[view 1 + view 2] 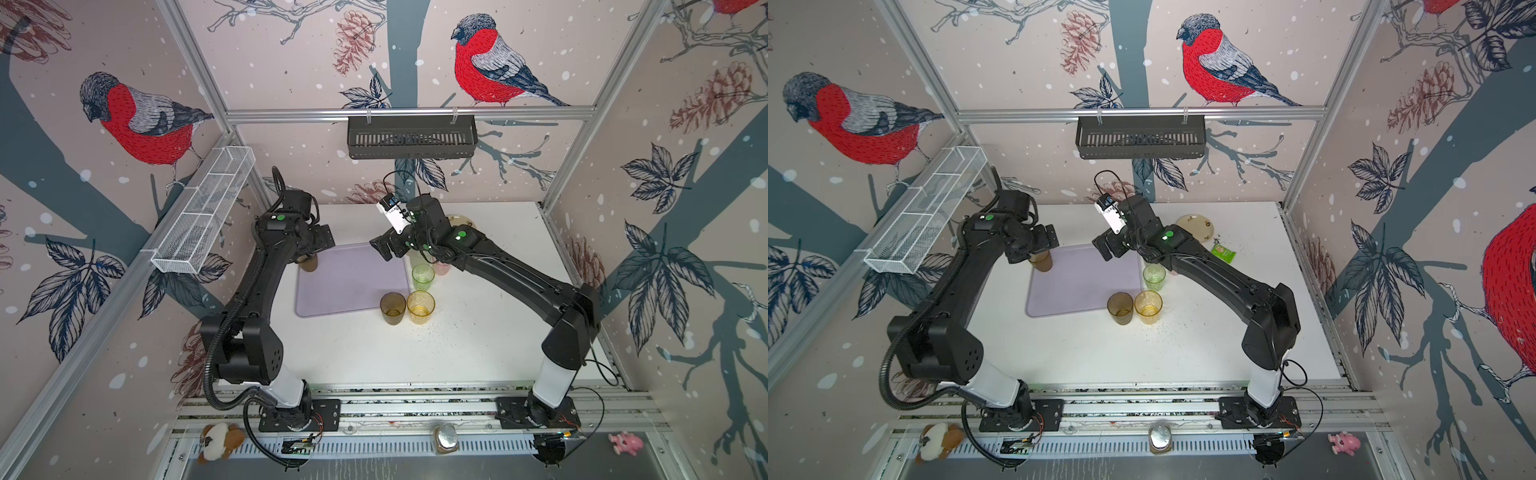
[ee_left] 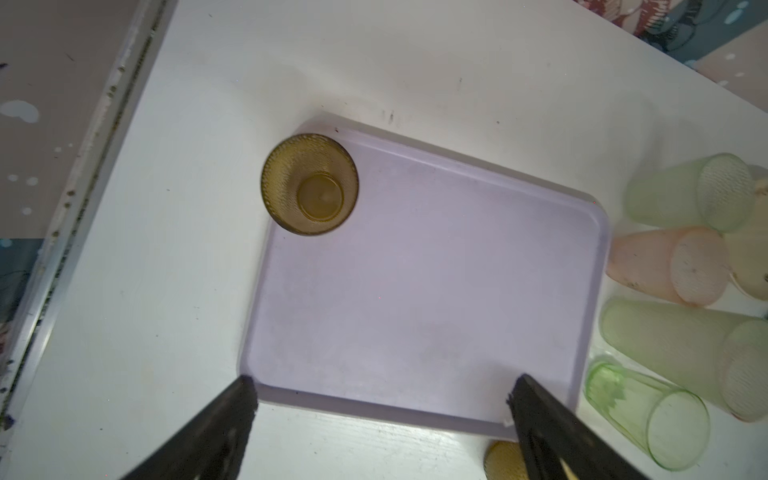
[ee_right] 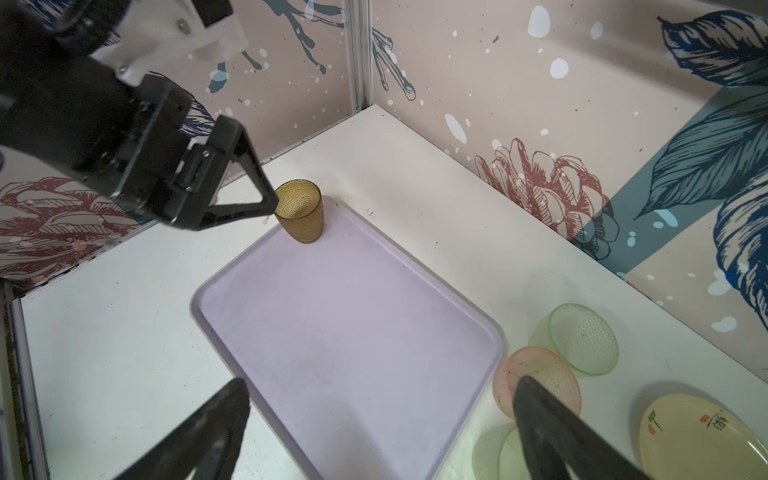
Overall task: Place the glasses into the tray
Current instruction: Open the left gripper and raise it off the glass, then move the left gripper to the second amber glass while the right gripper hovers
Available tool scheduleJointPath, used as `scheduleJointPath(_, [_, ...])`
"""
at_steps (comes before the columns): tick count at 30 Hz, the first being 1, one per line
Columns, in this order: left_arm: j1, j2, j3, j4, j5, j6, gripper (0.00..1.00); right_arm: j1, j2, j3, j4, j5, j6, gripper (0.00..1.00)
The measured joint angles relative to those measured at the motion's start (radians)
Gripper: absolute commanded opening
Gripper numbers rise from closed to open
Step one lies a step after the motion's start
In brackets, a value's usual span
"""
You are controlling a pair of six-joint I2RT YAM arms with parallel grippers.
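Noted one brown glass (image 2: 309,185) upright in tray (image 2: 415,291) far-left corner. Other glasses (image 1: 423,276) on worktop (image 1: 457,353) beside tray's right edge, count possibly part-hidden. Left gripper (image 2: 384,386), right gripper (image 3: 381,384): spread wide, empty.

The cream plate (image 3: 706,453) bears dark brush-written characters beside small red seal marks, too small to read; the white camera housing (image 1: 392,216) carries tiny dark lettering, illegible; the green packet (image 1: 1222,252) shows a pale, unreadable mark.

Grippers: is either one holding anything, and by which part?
Nothing is held. The left gripper and right gripper are both open; the brown glass stands free in the tray.
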Motion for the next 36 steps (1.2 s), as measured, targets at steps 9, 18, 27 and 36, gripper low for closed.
scheduleJointPath(9, [-0.048,-0.158,-0.135,0.030,0.099,-0.006,0.96,0.000,-0.027,0.014,-0.105,0.058,0.059,1.00])
scheduleJointPath(18, [-0.226,-0.249,-0.167,0.000,0.112,-0.048,0.93,-0.005,-0.105,-0.003,-0.166,0.092,0.080,0.99])
scheduleJointPath(27, [-0.396,-0.271,-0.229,-0.006,0.139,-0.191,0.89,-0.036,-0.321,-0.184,-0.197,0.091,0.076,0.99])
scheduleJointPath(36, [-0.500,-0.220,-0.272,-0.033,0.142,-0.270,0.84,-0.019,-0.502,-0.385,-0.202,0.065,0.018,1.00])
